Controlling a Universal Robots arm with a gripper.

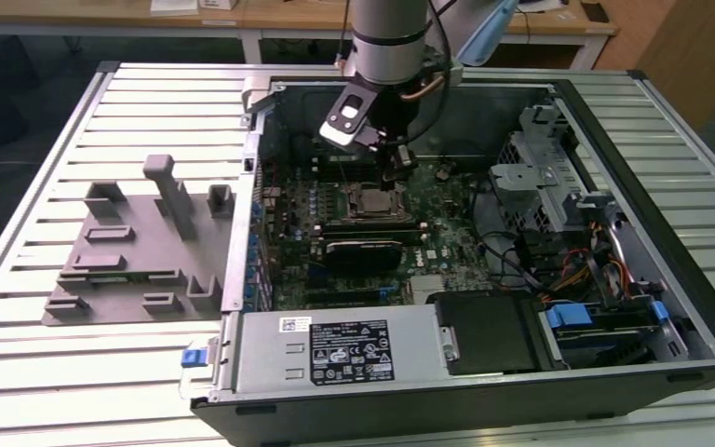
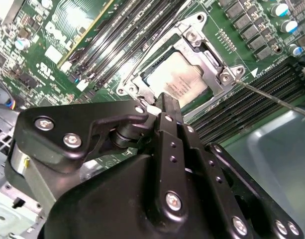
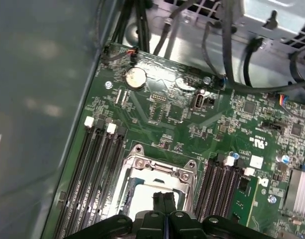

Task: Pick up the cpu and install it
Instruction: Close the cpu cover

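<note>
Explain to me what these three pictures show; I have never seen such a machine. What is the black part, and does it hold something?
It is a robot arm working over an open computer case that lies on a slatted metal table. The exterior view looks at all this from outside; a grey plastic tray stands on the table beside the case. The two wrist views come from cameras riding on the arm, looking at the green motherboard. The black part is the pincer. Its fingers are shut together and hold nothing. The cpu, a silvery square chip, lies in its socket close to the tips; whether they touch, I cannot tell.
</note>
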